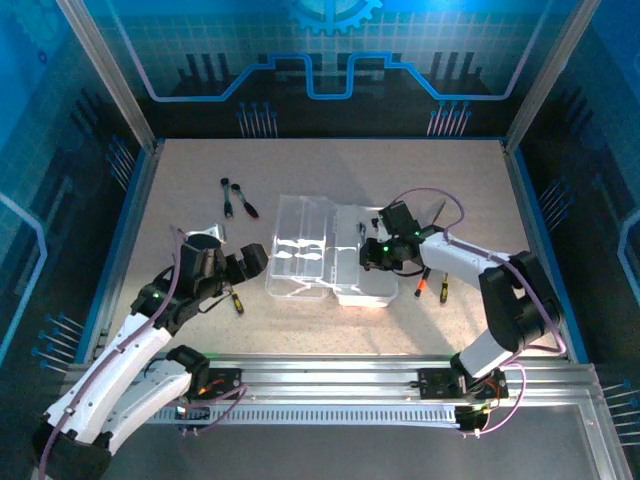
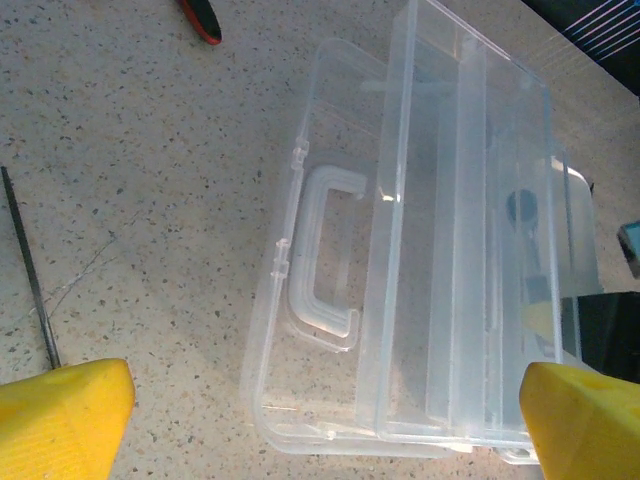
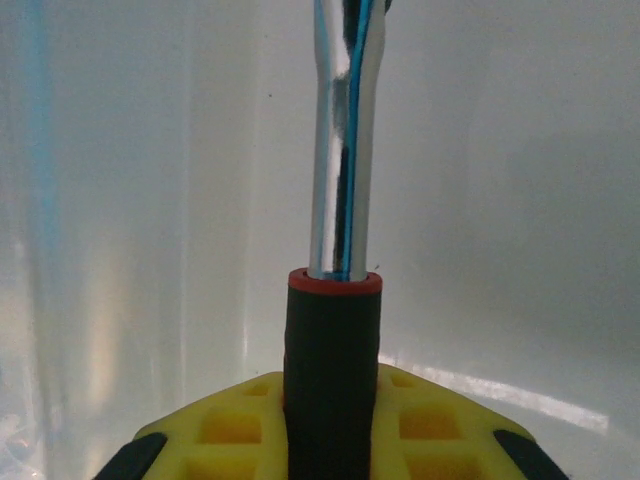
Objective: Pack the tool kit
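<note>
A black-handled ratchet wrench sits clenched in the right jaws, its shaft inside the clear case (image 1: pixel 300 255), open at the centre of the counter (image 1: pixel 200 160); the left jaws gape, released, beside it.

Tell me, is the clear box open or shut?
Open. The clear case lies spread flat, its two halves side by side.

Speckled beige tabletop (image 1: pixel 190 165), blue circuit-print walls (image 1: pixel 200 50), aluminium rail (image 1: pixel 330 372) along near edge.
</note>
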